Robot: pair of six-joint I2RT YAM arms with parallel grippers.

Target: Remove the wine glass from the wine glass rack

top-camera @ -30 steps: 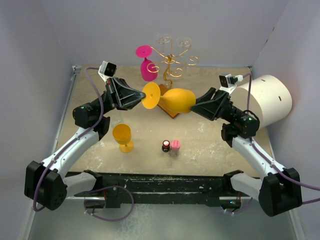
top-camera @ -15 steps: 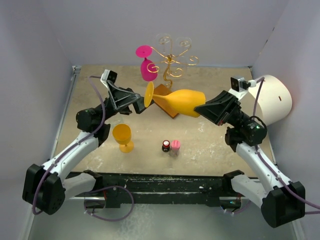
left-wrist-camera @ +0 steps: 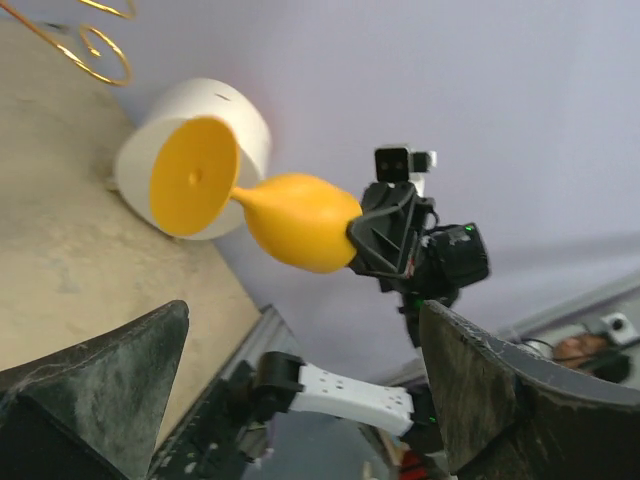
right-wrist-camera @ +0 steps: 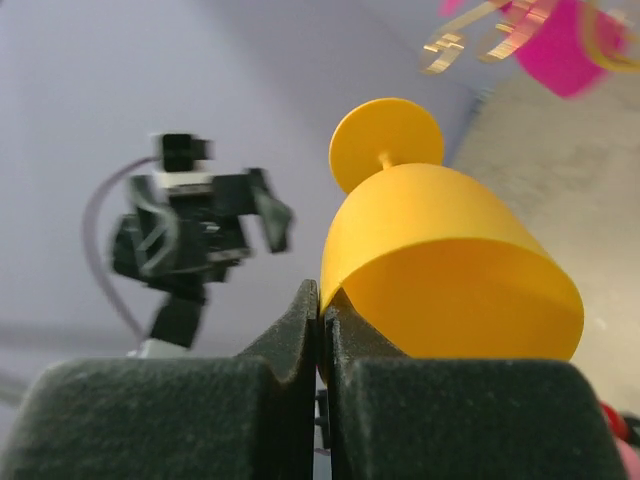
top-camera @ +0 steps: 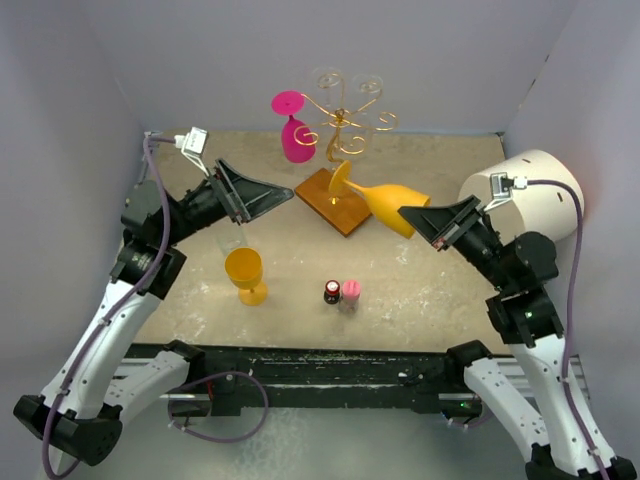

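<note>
An orange wine glass (top-camera: pixel 385 203) lies tilted in the air over the rack's brown base (top-camera: pixel 325 192), foot toward the rack. My right gripper (top-camera: pixel 425 222) is shut on its rim; in the right wrist view the fingers (right-wrist-camera: pixel 300 340) pinch the bowl's wall (right-wrist-camera: pixel 450 270). My left gripper (top-camera: pixel 280 195) stands open, empty, left of the glass's foot and apart from it. From the left wrist, the glass (left-wrist-camera: pixel 300 215) floats beyond the spread fingers (left-wrist-camera: pixel 500 390). The gold wire wine glass rack (top-camera: pixel 345 115) holds a pink glass (top-camera: pixel 297 135) hanging upside down.
A second orange glass (top-camera: pixel 245 272) stands upright on the table below my left gripper. Two small bottles (top-camera: pixel 341 292) stand near the middle front. A big white cylinder (top-camera: pixel 525 195) lies at the right wall. Walls close the table on three sides.
The left gripper opened, let go of the glass's foot and drew back left. The right gripper closed on the rim and carried the glass to the right, away from the rack's wires.
</note>
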